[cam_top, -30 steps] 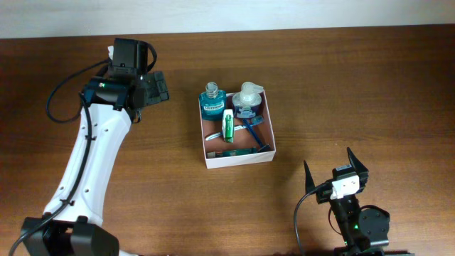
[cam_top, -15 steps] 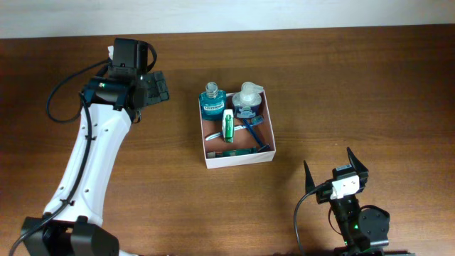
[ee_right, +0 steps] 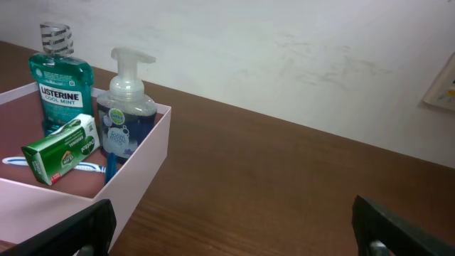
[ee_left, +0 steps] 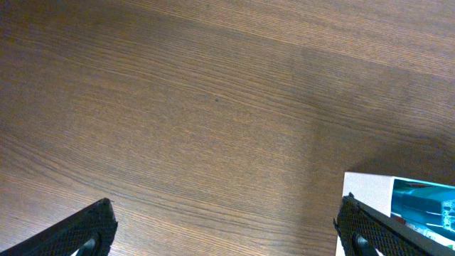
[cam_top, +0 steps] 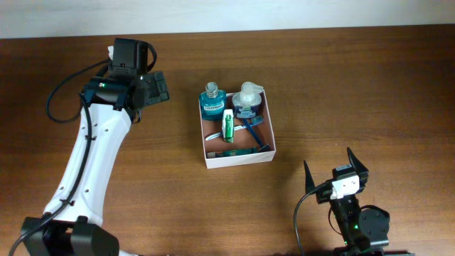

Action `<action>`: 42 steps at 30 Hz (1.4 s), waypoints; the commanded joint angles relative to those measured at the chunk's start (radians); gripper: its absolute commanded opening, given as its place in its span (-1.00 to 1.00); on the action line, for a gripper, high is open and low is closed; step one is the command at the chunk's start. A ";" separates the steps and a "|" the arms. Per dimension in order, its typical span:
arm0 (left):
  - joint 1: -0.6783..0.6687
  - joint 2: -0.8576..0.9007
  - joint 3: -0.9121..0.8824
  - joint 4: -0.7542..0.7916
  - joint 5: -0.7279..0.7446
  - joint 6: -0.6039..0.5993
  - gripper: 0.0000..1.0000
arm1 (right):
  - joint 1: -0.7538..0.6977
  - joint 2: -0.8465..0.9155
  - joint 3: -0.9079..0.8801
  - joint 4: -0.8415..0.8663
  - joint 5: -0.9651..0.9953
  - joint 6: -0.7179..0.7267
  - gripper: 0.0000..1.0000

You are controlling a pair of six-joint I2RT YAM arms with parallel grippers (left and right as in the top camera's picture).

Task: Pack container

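Note:
The container (cam_top: 239, 159), a shallow white box with a reddish-brown inside, sits mid-table. In it are a teal mouthwash bottle (cam_top: 212, 104), a pump bottle (cam_top: 247, 100), a green-white packet (cam_top: 228, 126) and a blue toothbrush (cam_top: 253, 132). My left gripper (cam_top: 159, 87) hovers open over bare wood left of the container, whose corner (ee_left: 370, 186) shows beside the right finger (ee_left: 377, 231). My right gripper (cam_top: 328, 159) stands open near the front edge, right of the container (ee_right: 146, 167), facing the mouthwash bottle (ee_right: 58, 85), pump bottle (ee_right: 126, 107) and packet (ee_right: 62, 148).
A teal flat item (cam_top: 239, 151) lies along the container's near wall. The brown wooden table (cam_top: 355, 85) stretches around the box. A pale wall (ee_right: 284, 50) rises behind the table's far edge.

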State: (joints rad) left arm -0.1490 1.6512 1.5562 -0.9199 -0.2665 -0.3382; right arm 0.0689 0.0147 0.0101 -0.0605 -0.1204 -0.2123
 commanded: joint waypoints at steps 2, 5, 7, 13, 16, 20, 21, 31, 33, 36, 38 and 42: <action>0.006 -0.023 0.013 -0.002 -0.008 -0.013 0.99 | -0.004 -0.008 -0.005 -0.007 0.001 0.008 0.98; 0.006 -0.023 0.013 -0.002 0.000 -0.013 0.99 | -0.004 -0.008 -0.005 -0.006 0.001 0.008 0.97; 0.000 -0.029 0.013 -0.002 0.000 -0.013 0.99 | -0.004 -0.008 -0.005 -0.007 0.001 0.008 0.97; -0.032 -0.234 0.013 -0.039 0.000 -0.013 0.99 | -0.004 -0.008 -0.005 -0.006 0.001 0.008 0.97; -0.040 -0.380 0.013 -0.094 -0.001 -0.013 0.99 | -0.004 -0.008 -0.005 -0.006 0.001 0.008 0.97; -0.040 -0.595 0.013 -0.190 -0.001 -0.013 0.99 | -0.004 -0.008 -0.005 -0.007 0.001 0.008 0.97; -0.040 -0.645 0.013 -0.215 -0.002 -0.013 0.99 | -0.004 -0.008 -0.005 -0.007 0.001 0.008 0.97; -0.040 -1.078 -0.011 -0.441 0.000 -0.013 0.99 | -0.004 -0.008 -0.005 -0.007 0.001 0.008 0.97; -0.040 -1.143 -0.037 -0.468 0.000 -0.013 0.99 | -0.004 -0.008 -0.005 -0.007 0.001 0.008 0.97; -0.040 -1.228 -0.102 -0.481 0.000 -0.013 0.99 | -0.004 -0.008 -0.005 -0.007 0.001 0.008 0.97; -0.038 -1.278 -0.155 -0.480 0.000 -0.013 0.99 | -0.004 -0.008 -0.005 -0.007 0.001 0.008 0.97; -0.038 -1.365 -0.279 -0.472 0.000 -0.013 0.99 | -0.004 -0.008 -0.005 -0.007 0.001 0.008 0.97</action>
State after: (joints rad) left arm -0.1894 0.3359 1.3605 -1.3968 -0.2630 -0.3416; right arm 0.0689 0.0147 0.0101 -0.0605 -0.1204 -0.2131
